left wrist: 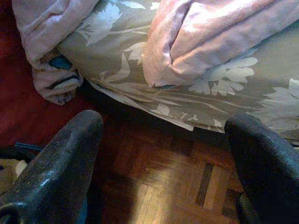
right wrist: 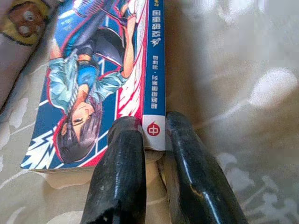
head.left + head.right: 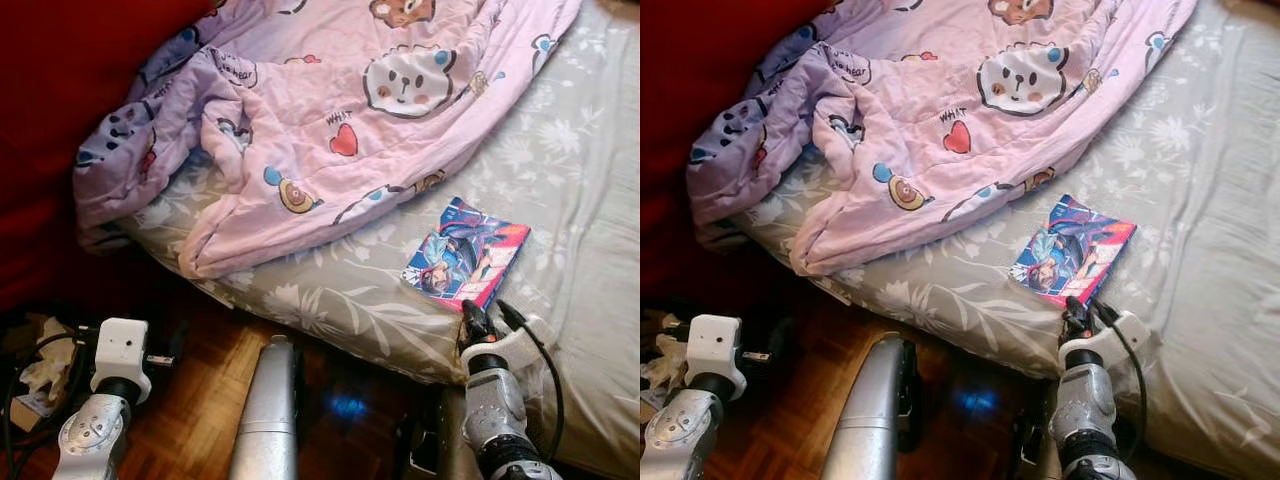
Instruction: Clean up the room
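A comic book [image 3: 466,254] with a blue and red cover lies flat on the grey floral bed sheet [image 3: 560,180], close to the mattress's near edge. My right gripper [image 3: 478,315] reaches up from below to the book's near corner. In the right wrist view its two black fingers [image 2: 122,154] are shut on the lower end of the book's spine [image 2: 154,98]. My left gripper [image 1: 163,126] hangs open over the wooden floor [image 1: 187,186], short of the bed's edge, with nothing between its fingers.
A rumpled pink cartoon-print blanket [image 3: 330,120] covers the bed's far left and droops over the edge. A dark red surface [image 3: 50,120] rises on the left. Cables and crumpled clutter [image 3: 40,370] lie on the floor at lower left.
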`<state>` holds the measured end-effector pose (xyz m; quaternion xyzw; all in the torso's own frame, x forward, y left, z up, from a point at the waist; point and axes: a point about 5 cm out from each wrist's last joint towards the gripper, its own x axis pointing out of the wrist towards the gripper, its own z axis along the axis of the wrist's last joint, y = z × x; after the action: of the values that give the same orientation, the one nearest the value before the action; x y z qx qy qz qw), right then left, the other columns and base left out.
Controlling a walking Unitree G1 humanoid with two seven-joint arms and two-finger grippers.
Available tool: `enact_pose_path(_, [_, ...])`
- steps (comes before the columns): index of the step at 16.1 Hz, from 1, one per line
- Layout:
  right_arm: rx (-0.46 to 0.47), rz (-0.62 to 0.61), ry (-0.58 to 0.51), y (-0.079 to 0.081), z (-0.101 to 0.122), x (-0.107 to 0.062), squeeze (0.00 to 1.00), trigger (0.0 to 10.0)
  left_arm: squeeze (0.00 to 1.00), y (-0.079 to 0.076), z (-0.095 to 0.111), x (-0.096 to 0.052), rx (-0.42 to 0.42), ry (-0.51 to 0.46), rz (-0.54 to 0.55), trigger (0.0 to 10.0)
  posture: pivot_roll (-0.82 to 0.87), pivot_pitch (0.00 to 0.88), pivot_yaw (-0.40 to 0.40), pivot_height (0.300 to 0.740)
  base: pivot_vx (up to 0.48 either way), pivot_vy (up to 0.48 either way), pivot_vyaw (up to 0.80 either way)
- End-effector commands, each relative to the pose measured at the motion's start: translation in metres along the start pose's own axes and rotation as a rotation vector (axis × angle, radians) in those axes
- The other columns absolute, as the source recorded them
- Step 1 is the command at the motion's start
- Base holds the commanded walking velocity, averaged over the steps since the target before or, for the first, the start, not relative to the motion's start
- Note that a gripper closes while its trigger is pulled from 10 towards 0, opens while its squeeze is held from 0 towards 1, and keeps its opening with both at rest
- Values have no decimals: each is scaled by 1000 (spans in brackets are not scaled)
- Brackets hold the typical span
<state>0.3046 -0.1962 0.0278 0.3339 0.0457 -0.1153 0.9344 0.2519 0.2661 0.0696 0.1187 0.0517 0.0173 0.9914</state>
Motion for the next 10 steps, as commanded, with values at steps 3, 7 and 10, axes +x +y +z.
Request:
enact_pose_path(3, [-114, 103, -61, 18, 6, 0, 0, 10000, 0, -2, -12, 0, -10, 42, 23, 10000, 279, 286, 57, 611, 0, 0, 0])
enact_pose_path(7, [-274, 187, -117, 34, 14, 0, 0, 10000, 0, -9, -17, 9, -35, 46, 43, 10000, 242, 235, 22, 611, 0, 0, 0])
enact_pose_path(10, [-350, 205, -125, 36, 16, -4, 0, 10000, 0, -12, -22, 11, -60, 54, 73, 10000, 216, 179, -11, 611, 0, 0, 0])
